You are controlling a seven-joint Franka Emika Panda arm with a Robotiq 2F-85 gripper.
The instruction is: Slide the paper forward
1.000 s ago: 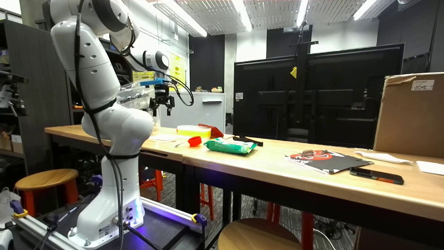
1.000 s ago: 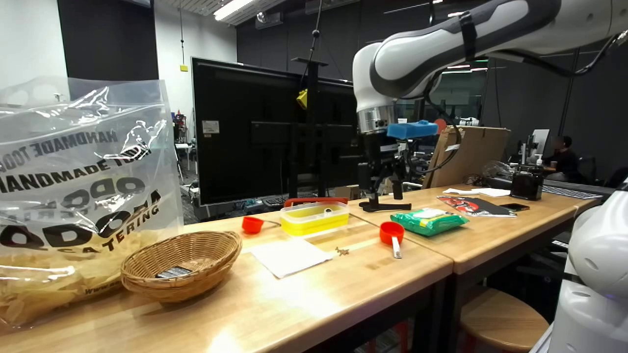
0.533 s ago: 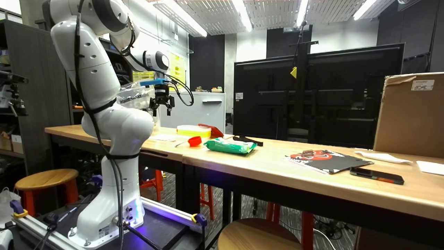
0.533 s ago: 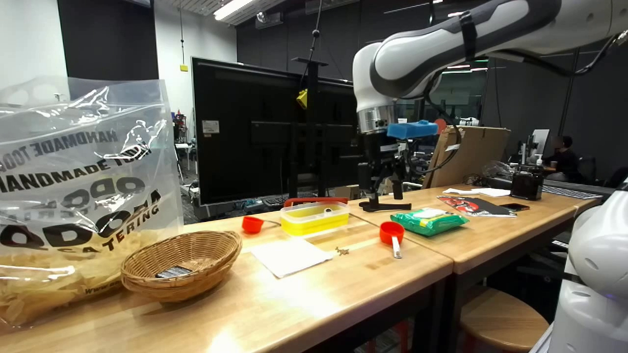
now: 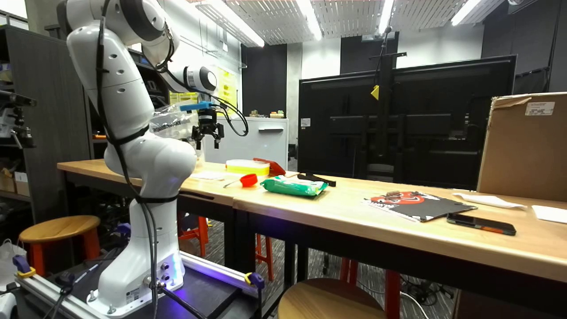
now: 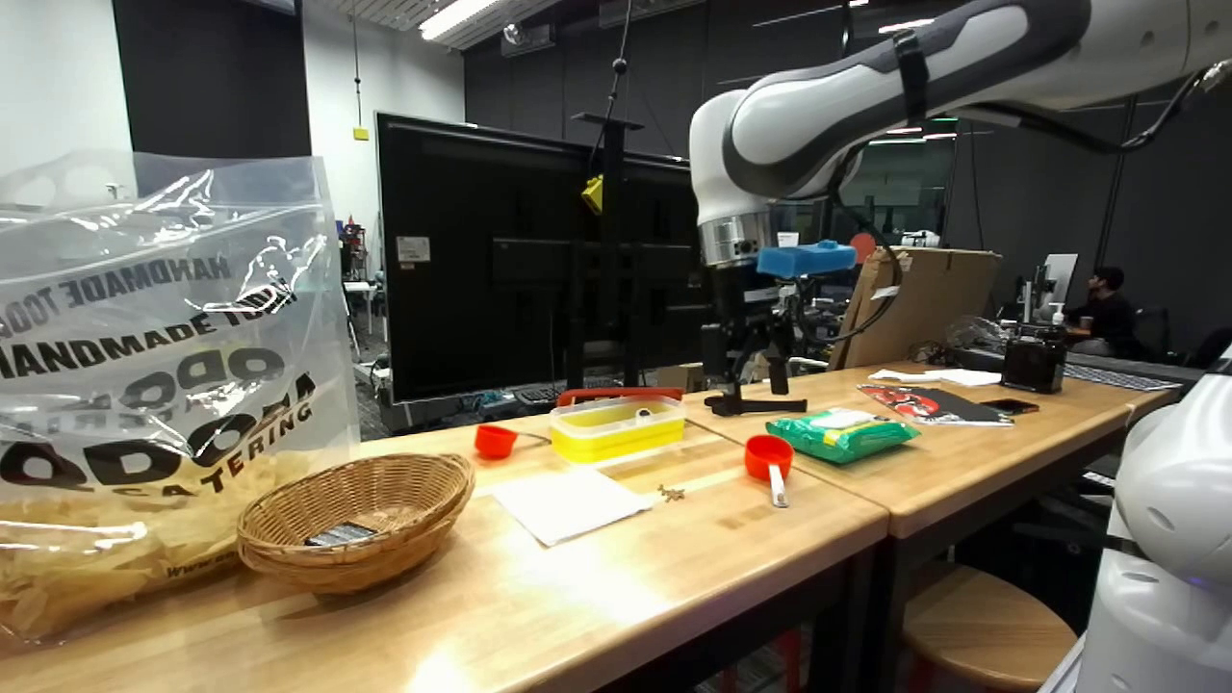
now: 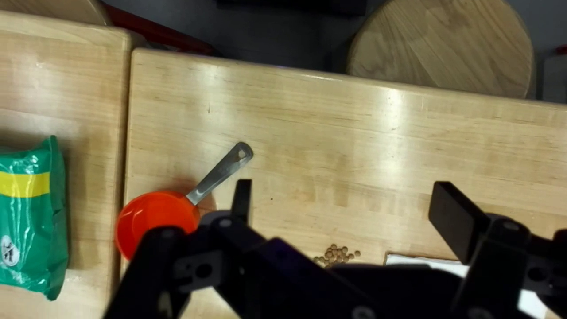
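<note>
Above your table [image 6: 693, 568], the gripper [image 7: 349, 212] hangs with its jaws apart, holding nothing. The paper [image 6: 573, 505] lies flat between the robot-side and far edges, untouched; contact and the slide both seem left for you.

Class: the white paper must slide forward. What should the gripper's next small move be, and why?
Probably shift the open gripper across toward the paper before lowering: the gripper hangs above the table in an exterior view, and in the wrist view the paper shows at the lower right, partly hidden, not centred between the fingers.
</note>
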